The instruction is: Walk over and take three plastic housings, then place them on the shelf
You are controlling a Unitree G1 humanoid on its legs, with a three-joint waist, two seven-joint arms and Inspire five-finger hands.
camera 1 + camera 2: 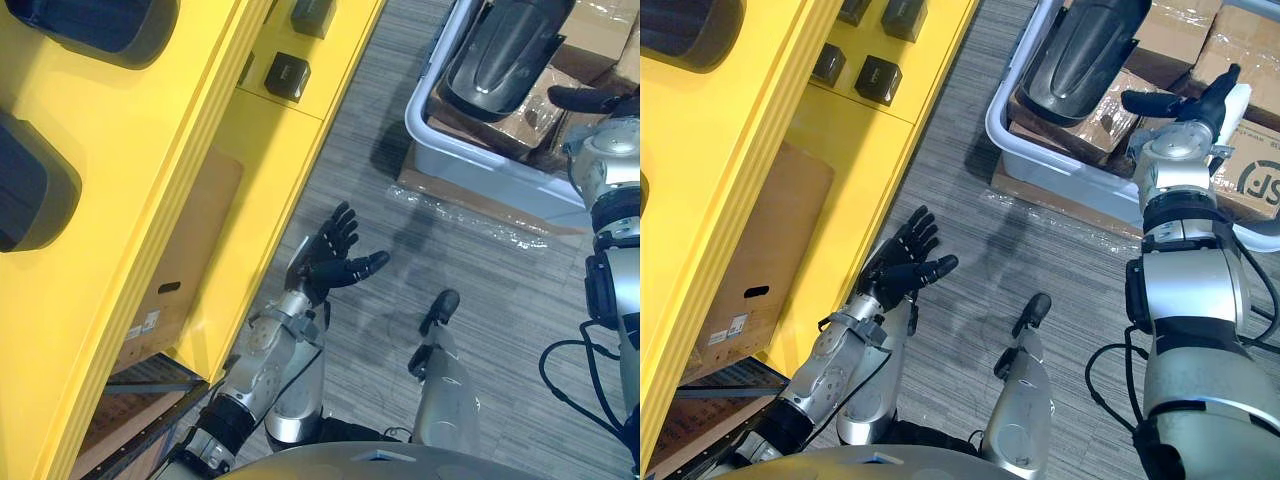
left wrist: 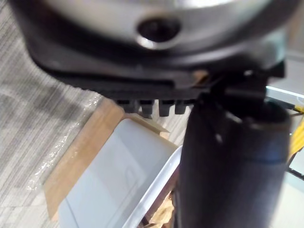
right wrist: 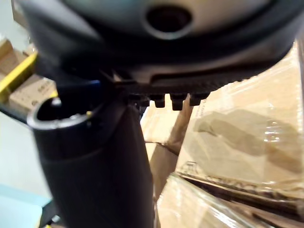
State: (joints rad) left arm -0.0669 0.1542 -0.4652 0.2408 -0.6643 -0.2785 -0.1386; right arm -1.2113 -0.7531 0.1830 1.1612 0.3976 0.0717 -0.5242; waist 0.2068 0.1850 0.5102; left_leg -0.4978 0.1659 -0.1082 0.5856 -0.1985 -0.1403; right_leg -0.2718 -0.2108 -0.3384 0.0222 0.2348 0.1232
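A dark plastic housing (image 1: 500,50) lies in a pale grey bin (image 1: 470,150) on the floor ahead, to the right. Two more dark housings (image 1: 30,195) rest on the yellow shelf (image 1: 150,150) at the left. My left hand (image 1: 335,255) hovers open and empty over the carpet beside the shelf. My right hand (image 1: 1185,102) is raised over the bin, level with the housing (image 1: 1075,50), fingers straight and holding nothing. The bin's wall (image 2: 118,175) also shows in the left wrist view.
Small dark blocks (image 1: 287,75) sit on a lower yellow ledge. A cardboard box (image 1: 180,260) stands under the shelf. Plastic-wrapped cartons (image 1: 1240,60) are stacked in the bin, and also appear as cartons (image 3: 237,137) past my right hand. Grey carpet (image 1: 420,250) lies between shelf and bin.
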